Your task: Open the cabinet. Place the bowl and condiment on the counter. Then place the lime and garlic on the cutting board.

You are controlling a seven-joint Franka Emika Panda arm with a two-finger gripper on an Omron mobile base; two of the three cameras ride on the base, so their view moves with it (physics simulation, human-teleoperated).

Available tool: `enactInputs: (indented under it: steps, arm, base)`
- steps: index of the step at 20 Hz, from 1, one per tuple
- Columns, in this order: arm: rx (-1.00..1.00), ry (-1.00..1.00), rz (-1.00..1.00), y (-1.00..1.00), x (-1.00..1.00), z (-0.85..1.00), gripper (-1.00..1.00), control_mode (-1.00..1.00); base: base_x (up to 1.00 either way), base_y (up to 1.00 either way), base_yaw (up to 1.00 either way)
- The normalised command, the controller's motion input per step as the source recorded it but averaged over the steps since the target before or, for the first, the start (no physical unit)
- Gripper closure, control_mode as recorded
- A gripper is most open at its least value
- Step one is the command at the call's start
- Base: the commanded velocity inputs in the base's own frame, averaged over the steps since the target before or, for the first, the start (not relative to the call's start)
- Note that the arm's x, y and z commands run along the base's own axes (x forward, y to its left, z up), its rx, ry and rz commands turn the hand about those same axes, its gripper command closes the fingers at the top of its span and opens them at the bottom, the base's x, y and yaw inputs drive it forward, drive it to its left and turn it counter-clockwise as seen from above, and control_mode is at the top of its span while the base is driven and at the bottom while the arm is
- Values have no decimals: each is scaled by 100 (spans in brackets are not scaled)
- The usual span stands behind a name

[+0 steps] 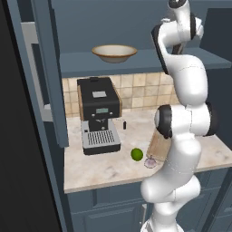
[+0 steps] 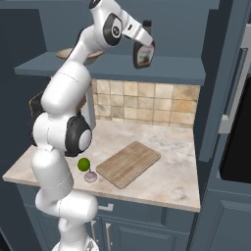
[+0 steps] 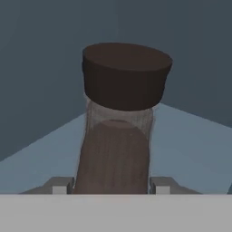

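The cabinet [image 1: 50, 68] stands open. On its blue shelf [image 2: 171, 68], the condiment [image 2: 144, 56] is a dark brown bottle with a dark cap [image 3: 122, 77]. My gripper [image 3: 111, 186] reaches it from the side, and its fingertips [image 3: 61, 186] rest against both sides of the bottle's body. The cream bowl [image 1: 114, 52] sits further left on the same shelf, partly behind my arm in the right base view [image 2: 66, 53]. On the counter [image 2: 171, 181], the lime [image 2: 84, 164] and garlic [image 2: 90, 177] lie just left of the cutting board [image 2: 128, 163].
A black and silver coffee machine [image 1: 99, 113] stands at the back left of the counter. The open cabinet doors [image 2: 220, 73] hang on either side of the shelf. My own arm blocks part of the board in the left base view.
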Motion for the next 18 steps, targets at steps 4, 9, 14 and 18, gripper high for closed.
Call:
enactInputs:
  steps: [4,9,14,18]
  arm:
    - [11,0,-2,-25,-100,2,100,-100]
    - [4,0,0,-14,-100,4,100,-100]
    - [3,0,-1,-1,-100,11,100,-100]
    - [1,0,-2,4,-100,1,100,-100]
  base:
    - [0,0,0]
    - [0,0,0]
    - [0,0,0]
    - [0,0,0]
